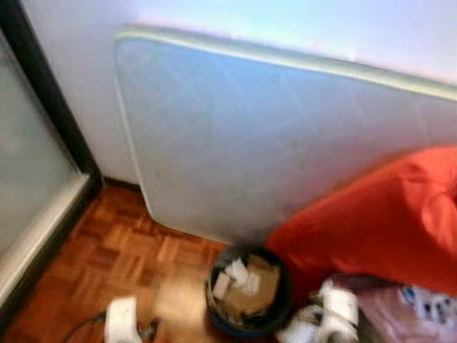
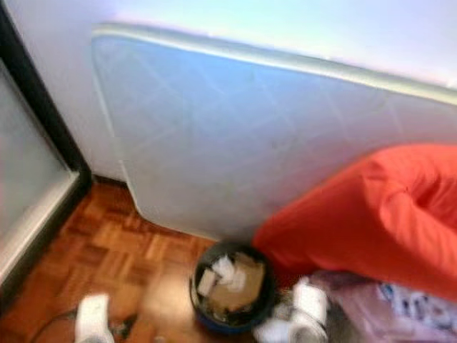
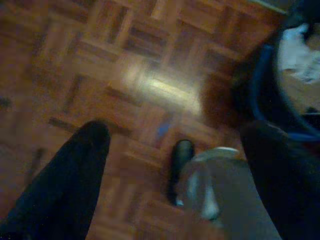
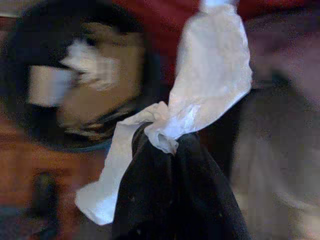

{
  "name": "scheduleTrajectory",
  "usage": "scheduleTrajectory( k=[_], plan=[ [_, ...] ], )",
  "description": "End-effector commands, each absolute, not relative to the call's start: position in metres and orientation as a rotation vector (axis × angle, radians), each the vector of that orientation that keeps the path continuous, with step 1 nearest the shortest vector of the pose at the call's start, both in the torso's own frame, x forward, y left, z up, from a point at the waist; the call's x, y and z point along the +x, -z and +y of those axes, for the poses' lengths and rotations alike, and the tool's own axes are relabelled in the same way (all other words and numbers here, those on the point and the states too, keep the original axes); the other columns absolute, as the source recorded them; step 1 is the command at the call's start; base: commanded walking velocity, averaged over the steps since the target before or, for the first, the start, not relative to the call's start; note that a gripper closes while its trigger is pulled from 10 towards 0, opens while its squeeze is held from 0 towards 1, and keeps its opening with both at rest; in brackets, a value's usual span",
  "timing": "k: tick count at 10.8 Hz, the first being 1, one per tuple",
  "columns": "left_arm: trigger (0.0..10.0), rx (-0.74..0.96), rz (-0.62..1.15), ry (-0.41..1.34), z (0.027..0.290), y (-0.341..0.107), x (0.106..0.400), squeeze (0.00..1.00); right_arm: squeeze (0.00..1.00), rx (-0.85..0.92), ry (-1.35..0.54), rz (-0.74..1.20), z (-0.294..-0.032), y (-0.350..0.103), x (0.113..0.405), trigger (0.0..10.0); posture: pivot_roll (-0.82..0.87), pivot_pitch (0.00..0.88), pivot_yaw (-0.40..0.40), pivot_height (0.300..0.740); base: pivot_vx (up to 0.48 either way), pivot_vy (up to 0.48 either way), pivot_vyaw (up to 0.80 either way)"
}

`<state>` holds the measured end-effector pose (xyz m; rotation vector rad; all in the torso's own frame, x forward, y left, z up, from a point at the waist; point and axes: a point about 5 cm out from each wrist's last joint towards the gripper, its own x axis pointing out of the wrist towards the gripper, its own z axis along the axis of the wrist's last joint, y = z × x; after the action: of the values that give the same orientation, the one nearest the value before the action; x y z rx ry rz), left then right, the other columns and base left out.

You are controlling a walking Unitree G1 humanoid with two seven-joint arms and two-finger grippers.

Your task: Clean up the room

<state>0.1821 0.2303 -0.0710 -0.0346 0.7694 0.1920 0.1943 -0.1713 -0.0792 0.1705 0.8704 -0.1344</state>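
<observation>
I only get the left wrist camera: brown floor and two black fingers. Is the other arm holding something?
Observer: Yes. The right end effector is shut on a crumpled white tissue.
Operator: Where could it drop that?
Observer: A round black bin stands on the floor just past the tissue, with paper and cardboard scraps inside.
Operator: What's behind the bin?
Observer: A pale mattress stands on edge against the wall, and a red beanbag slumps beside the bin.
</observation>
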Motion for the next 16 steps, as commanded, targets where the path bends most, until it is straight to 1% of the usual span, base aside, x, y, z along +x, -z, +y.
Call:
scheduleTrajectory(
  k=[1,3,5,6,16],
  plan=[
    [10.0,-0.05,0.813,-0.193,0.226,0.0775,0.1725,0.0,0.0,0.16,0.159,0.888,-0.1816,0.0818,0.1874,10.0,0.19,0.145,-0.047,0.729,0.0,0.0,0.0],
    [10.0,-0.052,0.813,-0.194,0.226,0.0773,0.1731,0.0,0.0,0.123,0.129,0.913,-0.1804,0.0833,0.1852,10.0,0.19,0.146,-0.046,0.729,0.0,0.0,0.0],
    [10.0,-0.049,0.813,-0.197,0.2289,0.0761,0.1746,0.0,0.0,0.154,0.145,0.9,-0.1782,0.083,0.186,10.0,0.2,0.148,-0.038,0.729,0.0,0.0,0.8],
    [10.0,-0.051,0.811,-0.201,0.2298,0.0757,0.1751,0.0,0.0,0.173,0.163,0.899,-0.1785,0.0832,0.1856,10.0,0.2,0.154,-0.04,0.729,0.0,0.0,0.0],
    [10.0,-0.05,0.821,-0.198,0.2307,0.077,0.172,0.0,0.0,0.17,0.159,0.897,-0.1787,0.0834,0.1847,10.0,0.19,0.163,-0.032,0.729,0.0,0.0,0.0]
  ],
)
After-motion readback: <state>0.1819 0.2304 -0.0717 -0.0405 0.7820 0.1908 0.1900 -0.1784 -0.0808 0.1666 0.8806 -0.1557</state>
